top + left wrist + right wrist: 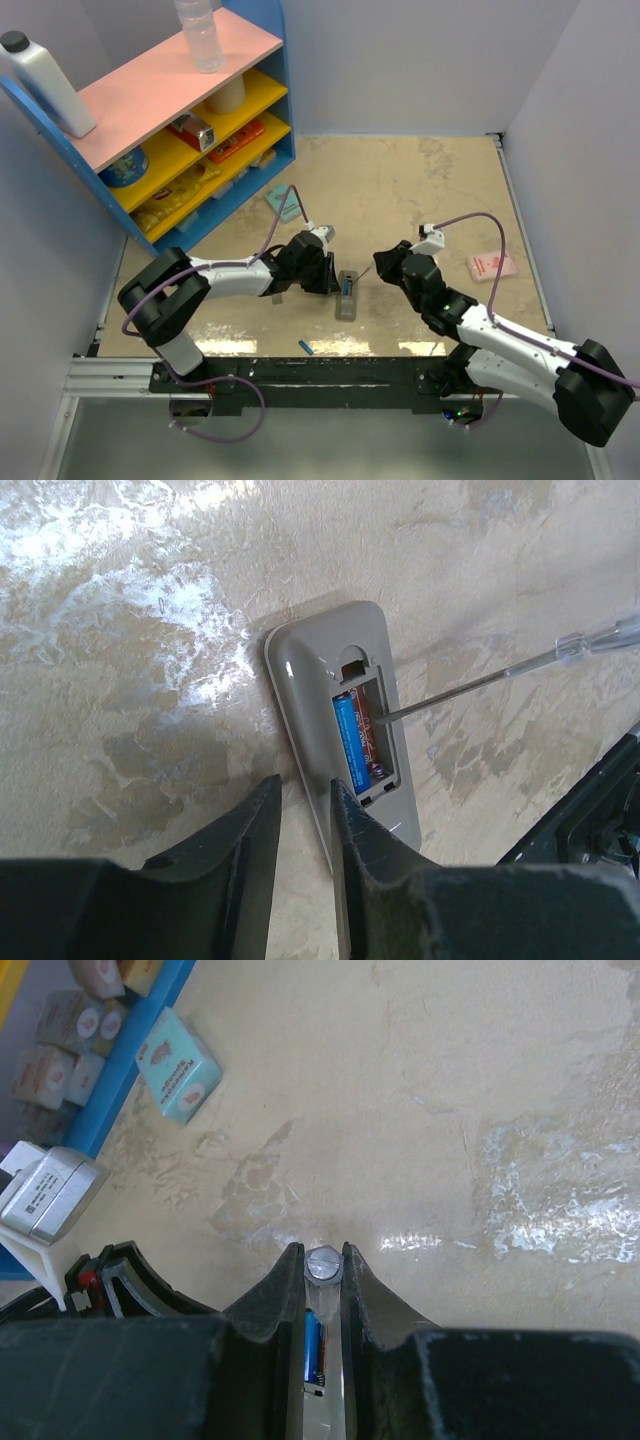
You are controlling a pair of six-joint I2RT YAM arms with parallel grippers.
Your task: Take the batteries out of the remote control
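The open bay of your remote holds one blue battery, lying lengthwise. The grey remote lies flat on the worktop between the arms, bay up, long axis near-to-far. A second battery lies loose nearer, leftward. Your right tool clamps a screwdriver, tip in the bay; your left tool stands narrow at the remote's edge

The remote control lies centrally toward the tabletop's near edge, one battery and a screwdriver tip inside; a loose battery lies nearer, leftward.
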